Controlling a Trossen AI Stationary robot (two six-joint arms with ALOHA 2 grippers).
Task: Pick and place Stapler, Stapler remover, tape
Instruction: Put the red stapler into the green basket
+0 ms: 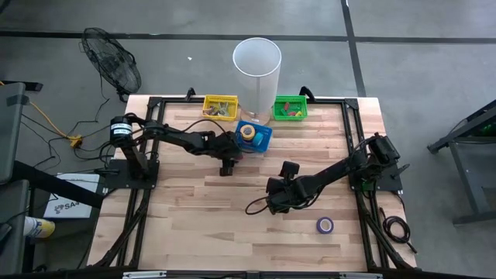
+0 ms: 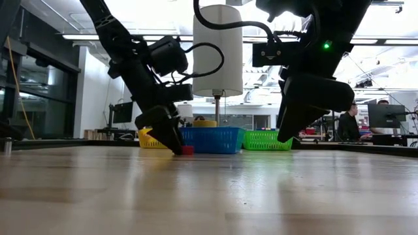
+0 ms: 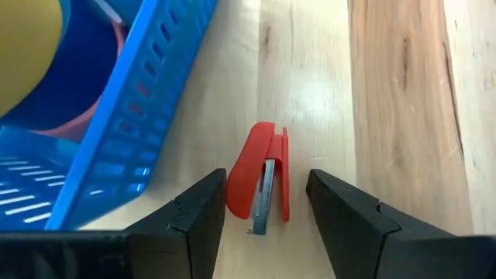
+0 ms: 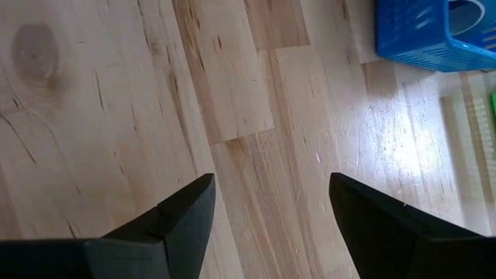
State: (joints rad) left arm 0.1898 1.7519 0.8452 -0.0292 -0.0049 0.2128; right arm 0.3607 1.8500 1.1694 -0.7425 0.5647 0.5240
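- A wooden table [image 1: 194,225] seen from above, with a dark robot arm reaching in from each side
- Nearest the front edge, a purple roll of tape [image 1: 325,225] lies flat on the right side of the table, well apart from both claws
- Just beyond it, near the middle of the table, the right claw [image 4: 267,213] hangs over bare wood with its two fingers spread wide and nothing between them
- Farther back and left of centre, the left claw [image 3: 267,213] is lowered to the tabletop, its fingers open on either side of a small red staple remover [image 3: 261,186] without touching it
- The staple remover lies on the wood just beside a blue basket [image 1: 262,139]
- A yellow roll of tape [image 1: 248,132] sits inside the blue basket
- At the far edge, a yellow basket [image 1: 220,107] stands to the left and a green basket [image 1: 290,108] to the right, with a tall white cylinder [image 1: 256,68] between them
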